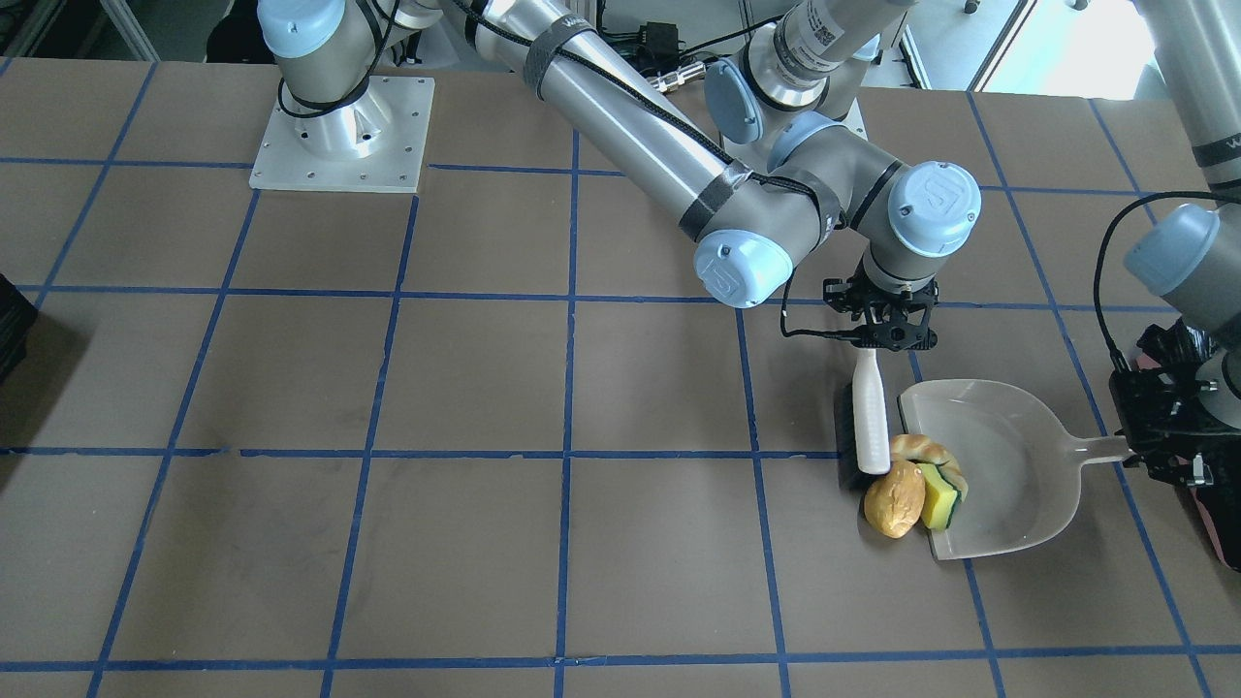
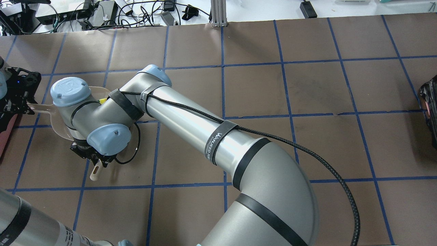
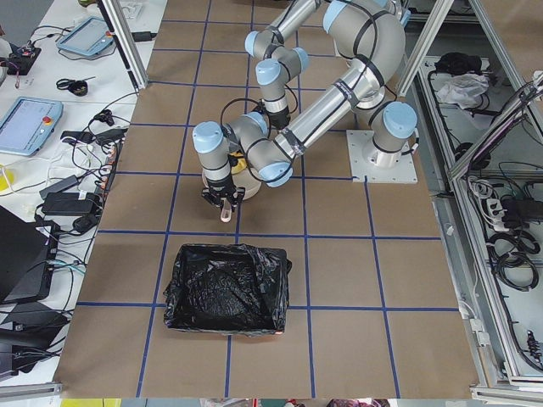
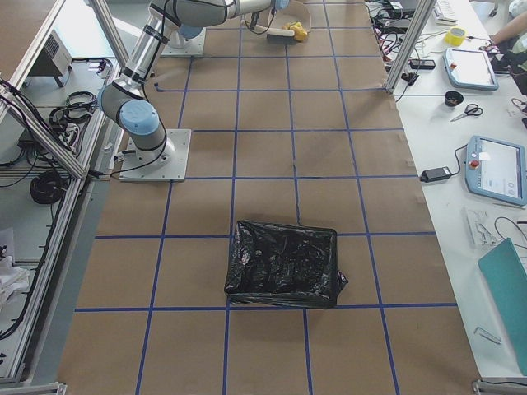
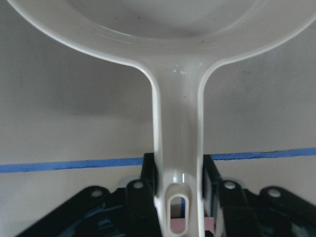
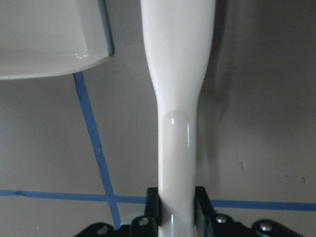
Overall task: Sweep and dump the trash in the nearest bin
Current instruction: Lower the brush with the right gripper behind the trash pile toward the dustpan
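Got the trash (image 1: 916, 490) lower right in the front view, straddling the lip of the dustpan (image 1: 1018, 456), brush (image 1: 870, 417) right beside it to shove it in. Clamped on both handles: right gripper (image 6: 176, 207) on the brush, left gripper (image 5: 177, 187) holding the dustpan flat. Likely a short tip into the bin (image 1: 1222, 528) at the right edge.

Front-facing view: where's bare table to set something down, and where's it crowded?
Bare: the squares between the base plate and the brush, plus the view's bottom row. Crowded: the view's right side, where brush, trash and dustpan sit together, with the right gripper and left gripper holding the handles.
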Controlling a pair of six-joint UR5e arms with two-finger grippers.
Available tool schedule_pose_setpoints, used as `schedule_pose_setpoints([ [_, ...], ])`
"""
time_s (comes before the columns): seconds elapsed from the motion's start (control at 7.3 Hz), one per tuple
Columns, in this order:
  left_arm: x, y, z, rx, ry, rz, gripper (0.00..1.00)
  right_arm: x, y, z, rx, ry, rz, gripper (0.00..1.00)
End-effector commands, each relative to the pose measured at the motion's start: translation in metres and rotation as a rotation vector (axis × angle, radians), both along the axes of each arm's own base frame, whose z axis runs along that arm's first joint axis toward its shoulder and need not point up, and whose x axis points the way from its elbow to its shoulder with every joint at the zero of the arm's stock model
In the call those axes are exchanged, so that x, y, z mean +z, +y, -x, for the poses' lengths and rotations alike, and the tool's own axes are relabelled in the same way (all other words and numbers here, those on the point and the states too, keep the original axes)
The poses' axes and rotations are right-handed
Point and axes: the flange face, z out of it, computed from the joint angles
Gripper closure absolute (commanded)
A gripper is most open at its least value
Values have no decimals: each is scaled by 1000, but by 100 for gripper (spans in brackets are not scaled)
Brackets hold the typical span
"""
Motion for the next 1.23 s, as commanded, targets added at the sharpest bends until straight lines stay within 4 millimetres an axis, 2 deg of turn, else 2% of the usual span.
schedule_pose_setpoints([
  [0.0, -4, 1, 2, -1, 1, -5, 100, 7, -3, -2, 236, -71, 58, 100],
  [0.27, -7, 4, 3, -1, 2, -10, 100, 7, -1, -6, 450, -162, 86, 100],
  [0.41, -8, 4, 3, 5, 2, -10, 100, 9, 0, -5, 487, -171, 96, 100],
  [0.55, -8, 4, 3, 5, 3, -10, 100, 13, 4, -3, 431, -146, 82, 100],
  [0.68, -7, 4, 3, 4, 1, -9, 100, 39, 3, 2, 324, -140, 73, 100],
  [0.82, -7, 4, 3, 5, 1, -9, 100, 51, 6, 7, 210, -111, 57, 100],
  [0.96, -8, 4, 3, 5, 2, -10, 100, 63, 6, 10, 80, -93, 42, 100],
  [1.1, -8, 4, 3, 5, 3, -10, 100, 67, 1, 14, -92, -59, 32, 100],
])
